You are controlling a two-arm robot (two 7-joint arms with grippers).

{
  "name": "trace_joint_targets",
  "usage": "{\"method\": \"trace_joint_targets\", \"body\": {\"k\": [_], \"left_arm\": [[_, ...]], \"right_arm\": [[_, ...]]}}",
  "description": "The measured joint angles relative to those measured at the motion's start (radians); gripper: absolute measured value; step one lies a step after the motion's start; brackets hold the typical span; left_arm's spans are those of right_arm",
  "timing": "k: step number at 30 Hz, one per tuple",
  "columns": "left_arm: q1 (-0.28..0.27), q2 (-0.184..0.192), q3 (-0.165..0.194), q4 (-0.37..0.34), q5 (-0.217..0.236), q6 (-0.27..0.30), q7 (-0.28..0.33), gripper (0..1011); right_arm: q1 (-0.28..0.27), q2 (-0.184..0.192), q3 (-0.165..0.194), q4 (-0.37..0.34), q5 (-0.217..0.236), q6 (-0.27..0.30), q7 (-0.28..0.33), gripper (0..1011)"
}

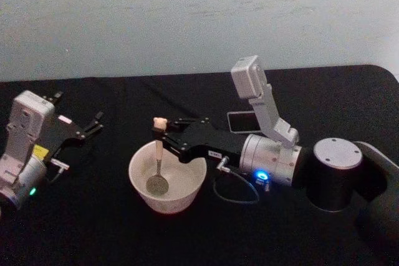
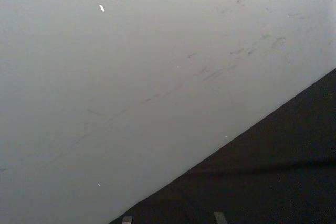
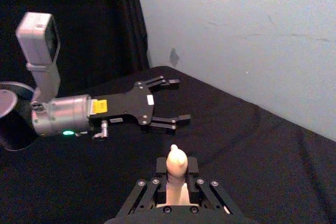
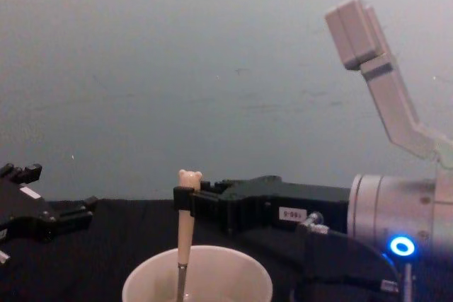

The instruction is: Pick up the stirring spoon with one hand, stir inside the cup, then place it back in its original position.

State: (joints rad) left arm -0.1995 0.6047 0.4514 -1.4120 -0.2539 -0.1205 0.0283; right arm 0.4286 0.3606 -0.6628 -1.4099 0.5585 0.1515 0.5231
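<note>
At the left, the black flat left hand [image 3: 174,101] on its silver cylindrical arm is hovering low over the black cloth-covered surface [image 1: 93,216]. Its fingers are spread apart and holding nothing, and it is sitting well apart from the work, probably so it is out of the way.

Near the middle, the wide round cream-white cup [image 1: 169,202] is standing upright on the surface. The small stirring spoon with a shiny metal bowl and cream bear-head handle [image 1: 159,154] is standing nearly upright inside it, with its bowl resting low in the cup and slightly left of the middle. The upright hold is likely letting the bowl sweep the bottom without tipping the cup.

The long black right hand [image 1: 159,134] is reaching in from the right, above the cup's rim, with its fingers clamped on the handle just under the bear head.

Behind that arm, the dark grey square-mouthed holder [image 1: 230,121] is waiting near the back. Bare surface is lying all around the cup, but inside it the thin rim is limiting the stirring circle, and the return path is running back over the arm's own side.
</note>
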Motion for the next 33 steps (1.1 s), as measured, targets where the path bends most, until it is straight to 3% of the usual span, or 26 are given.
{"method": "trace_joint_targets", "body": {"k": [8,18,24,33], "left_arm": [[0.0,0.0,0.0,0.0,0.0,0.0,0.0,1001],[0.0,0.0,0.0,0.0,0.0,0.0,0.0,1001],[0.0,0.0,0.0,0.0,0.0,0.0,0.0,1001],[0.0,0.0,0.0,0.0,0.0,0.0,0.0,1001]], "right_arm": [[0.021,-0.039,0.005,0.062,-0.036,-0.019,-0.013,218],[0.031,-0.061,0.047,0.101,-0.06,-0.033,-0.032,218],[0.018,-0.048,0.076,0.087,-0.065,-0.033,-0.038,218],[-0.033,0.006,0.101,-0.001,-0.054,-0.009,-0.019,218]]}}
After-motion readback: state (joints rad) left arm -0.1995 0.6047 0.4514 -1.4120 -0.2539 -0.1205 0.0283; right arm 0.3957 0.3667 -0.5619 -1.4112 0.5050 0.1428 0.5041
